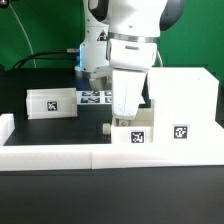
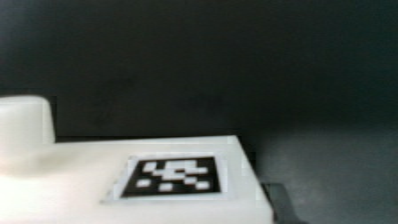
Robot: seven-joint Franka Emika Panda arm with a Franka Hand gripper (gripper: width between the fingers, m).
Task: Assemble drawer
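The tall white open-fronted box housing [image 1: 182, 98] stands at the exterior view's right, with a tag on its front. A small white tray [image 1: 134, 134] with a tag sits against the housing's left side by the front rail, and its knob [image 1: 107, 128] points to the exterior view's left. My gripper [image 1: 124, 112] is straight above this tray, with its fingertips down at the tray. In the wrist view the tray's tagged face [image 2: 175, 176] fills the lower part very close, and a white raised part [image 2: 22, 122] shows beside it. The second tray [image 1: 52, 101] lies apart at the left.
The marker board [image 1: 97, 96] lies on the black table behind the arm. Long low white rails run along the front [image 1: 90, 156] and the left edge [image 1: 5, 126]. A green backdrop stands behind.
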